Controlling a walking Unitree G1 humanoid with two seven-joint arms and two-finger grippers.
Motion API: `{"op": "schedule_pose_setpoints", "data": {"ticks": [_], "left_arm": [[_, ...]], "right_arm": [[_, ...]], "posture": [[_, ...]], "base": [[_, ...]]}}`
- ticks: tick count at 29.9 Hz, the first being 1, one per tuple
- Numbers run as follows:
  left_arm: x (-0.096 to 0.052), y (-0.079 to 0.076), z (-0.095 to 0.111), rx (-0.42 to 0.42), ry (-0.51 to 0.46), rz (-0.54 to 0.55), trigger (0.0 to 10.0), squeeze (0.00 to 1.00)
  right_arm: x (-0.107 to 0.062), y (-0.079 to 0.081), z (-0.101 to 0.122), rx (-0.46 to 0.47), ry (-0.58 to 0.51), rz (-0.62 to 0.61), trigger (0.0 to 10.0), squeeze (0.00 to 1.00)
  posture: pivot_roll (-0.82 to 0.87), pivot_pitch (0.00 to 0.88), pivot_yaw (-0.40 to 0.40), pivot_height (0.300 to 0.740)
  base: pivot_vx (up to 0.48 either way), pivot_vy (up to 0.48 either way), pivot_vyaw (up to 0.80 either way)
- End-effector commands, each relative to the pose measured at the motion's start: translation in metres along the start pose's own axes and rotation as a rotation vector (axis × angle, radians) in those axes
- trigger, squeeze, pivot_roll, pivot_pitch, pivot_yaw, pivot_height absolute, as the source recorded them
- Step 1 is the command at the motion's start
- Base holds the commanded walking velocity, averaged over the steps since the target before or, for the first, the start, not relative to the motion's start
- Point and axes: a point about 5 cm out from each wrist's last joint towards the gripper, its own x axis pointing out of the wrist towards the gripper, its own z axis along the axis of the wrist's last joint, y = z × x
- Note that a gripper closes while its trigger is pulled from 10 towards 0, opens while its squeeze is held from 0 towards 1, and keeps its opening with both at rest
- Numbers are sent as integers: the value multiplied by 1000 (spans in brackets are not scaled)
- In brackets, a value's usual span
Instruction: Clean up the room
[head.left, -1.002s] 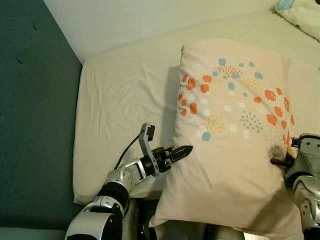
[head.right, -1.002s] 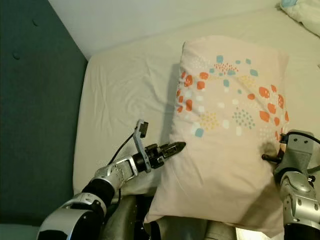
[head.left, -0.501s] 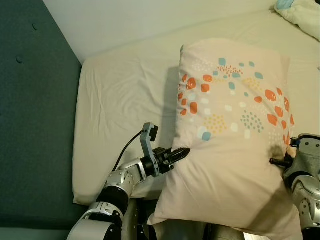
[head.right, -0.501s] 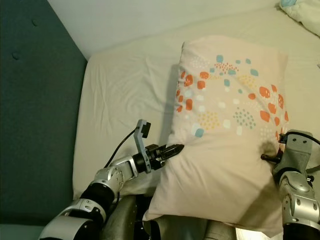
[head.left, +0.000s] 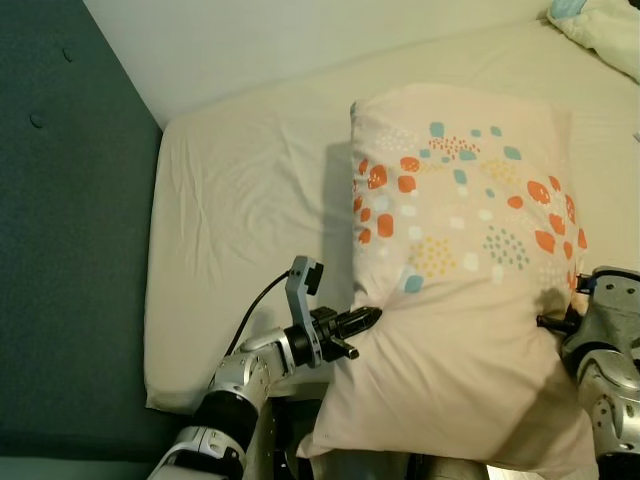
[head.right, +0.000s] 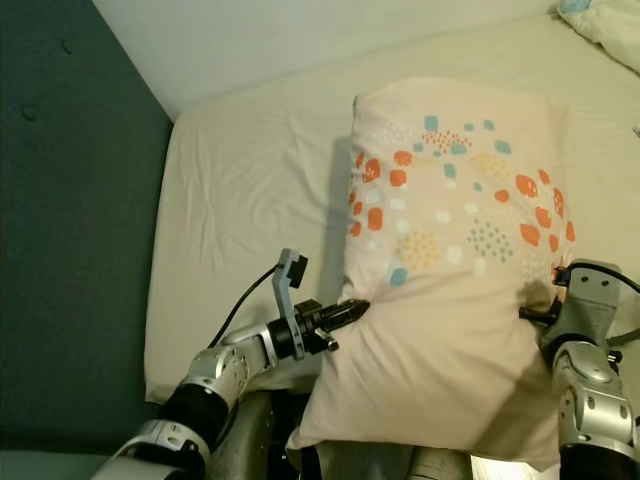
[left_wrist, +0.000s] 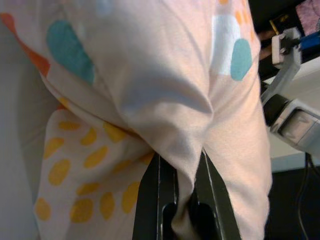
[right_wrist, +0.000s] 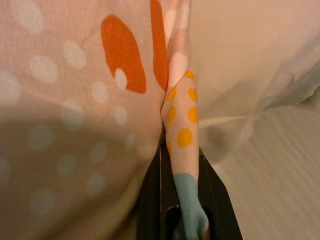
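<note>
Left gripper (head.left: 368, 320) is clamped on a fold of the big soft pale-pink pillow w/ orange, teal & yellow spots (head.left: 465, 260); the wrist view shows fabric bunched between its two black fingers (left_wrist: 165, 200). Right gripper (head.right: 528, 315) is likewise pinching the pillow's opposite side edge, w/ a yellow-dotted seam and a teal patch pressed between its fingers (right_wrist: 150, 200). So both are grasping cloth, one per side.

Pillow sits btwn the two arms, spanning most of the gap, its far end lying on the cream-sheeted mattress (head.left: 240, 200) and its near end hanging over the mattress edge toward the robot. Dark teal upholstered headboard panel (head.left: 60, 250) runs along the robot's left; a pale crumpled blanket or quilt (head.left: 600, 25) shows at the far right corner.

Handling, as a judgement: light, very soft, no stiffness, so it'll sag in the middle and flop if lifted from one side only. Fabric looks smooth, and the grips hold only a thin pinch of case, not stuffing, so cloth could slide out under a jerk. Best holds are the side seams or corners, roughly where the grippers are now. Not fragile; a drop costs nothing but a regrasp. Likely step: positioning the pillow at the head of the bed.
</note>
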Motion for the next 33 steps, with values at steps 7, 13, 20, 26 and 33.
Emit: {"op": "schedule_pose_setpoints", "data": {"ticks": [7,13,20,26,33], "left_arm": [[2,3,60,147,-178,79,0,0],[-35,22,121,275,-315,245,0,0],[-78,24,160,419,-396,404,0,0],[-94,24,166,486,-394,504,0,0],[-128,21,170,568,-411,702,0,0]], "right_arm": [[5,81,43,63,-136,244,0,0],[-4,141,76,75,-236,442,0,0],[-23,196,98,104,-311,645,0,0],[-35,219,96,119,-301,757,0,0],[-55,260,81,35,-257,960,0,0]], "posture": [[-120,218,146,601],[-99,147,114,601],[-73,94,84,601],[-63,82,73,601],[-36,69,51,601]], "base": [[0,0,0],[0,0,0],[0,0,0],[0,0,0],[0,0,0]]}}
